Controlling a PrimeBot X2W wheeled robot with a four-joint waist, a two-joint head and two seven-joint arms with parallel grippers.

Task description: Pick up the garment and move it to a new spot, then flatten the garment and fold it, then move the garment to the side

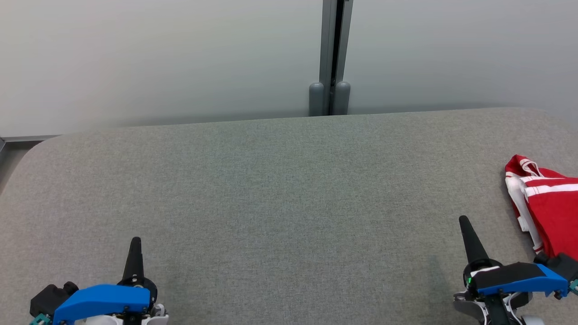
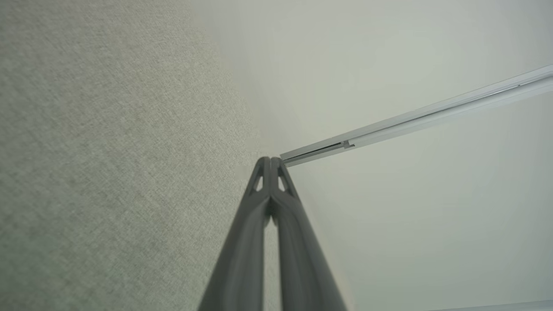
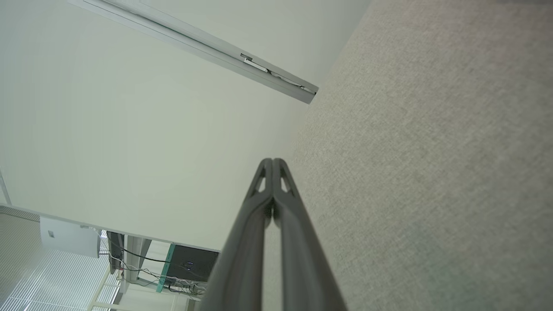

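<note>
A red garment (image 1: 548, 203) with white stripes lies folded at the far right edge of the grey fabric surface (image 1: 280, 189), partly cut off by the head view's border. My right gripper (image 1: 464, 221) hovers just left of the garment, apart from it, fingers shut with nothing in them. At the lower left my left gripper (image 1: 135, 241) is shut and empty too, far from the garment. In the left wrist view the left gripper (image 2: 271, 160) shows its tips pressed together, and in the right wrist view the right gripper (image 3: 273, 162) does the same.
A pale wall (image 1: 158, 58) with a grey vertical post (image 1: 332, 58) stands behind the surface's far edge. The surface's left corner (image 1: 40, 149) is rounded. The right wrist view shows a desk with cables and a dark box (image 3: 190, 263) across the room.
</note>
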